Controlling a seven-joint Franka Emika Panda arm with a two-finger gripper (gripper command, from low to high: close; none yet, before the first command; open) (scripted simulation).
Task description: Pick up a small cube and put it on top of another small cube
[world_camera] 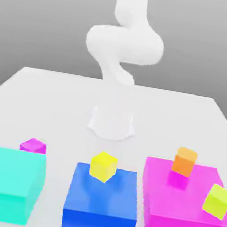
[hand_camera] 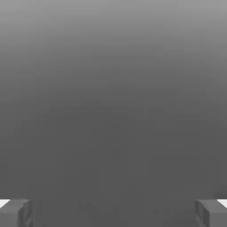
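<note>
The small cube (world_camera: 33, 145), plain magenta-purple, rests on the white table just behind the big teal block (world_camera: 5, 183) at the exterior view's left. A small yellow cube (world_camera: 103, 166) sits tilted on the big blue block (world_camera: 101, 204). On the large flat magenta block (world_camera: 182, 210) stand a small orange cube (world_camera: 184, 161) and a yellow-green cube (world_camera: 218, 201). My white arm (world_camera: 124, 44) is folded up high at the back of the table, far from all the cubes. In the hand view my gripper (hand_camera: 113, 213) is open, its grey fingers (hand_camera: 15, 213) wide apart with nothing between them.
The arm's base (world_camera: 112, 121) stands mid-table behind the blocks. The three big blocks line the table's front edge with narrow gaps between them. The hand view faces plain grey background.
</note>
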